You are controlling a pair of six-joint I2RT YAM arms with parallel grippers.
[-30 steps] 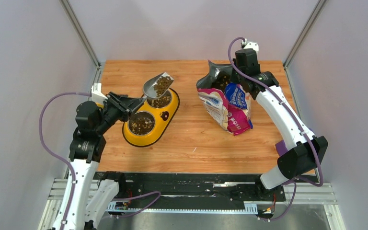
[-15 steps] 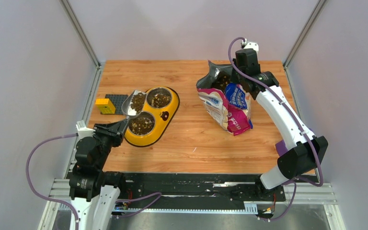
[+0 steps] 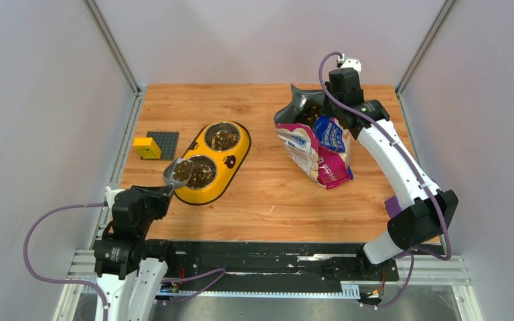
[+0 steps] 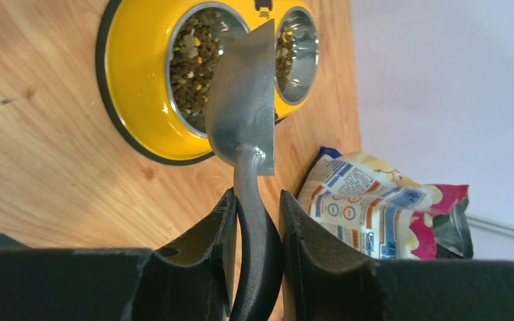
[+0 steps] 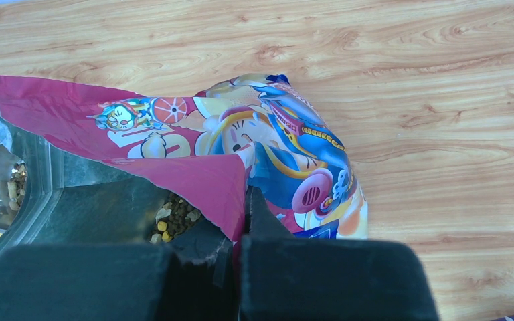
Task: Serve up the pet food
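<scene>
left hand: clamped on the handle of the grey scoop, which carries kibble at the left rim of the near bowl
right hand: closed, pinching the bag's torn top edge
bag: far right of the desk, mouth gaping, more kibble inside
feeder: yellow, left of centre, food in both bowls

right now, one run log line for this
left gripper: shut on scoop | scoop: kibble in it, at near bowl | right gripper: shut on bag | far bowl: kibble too
</scene>
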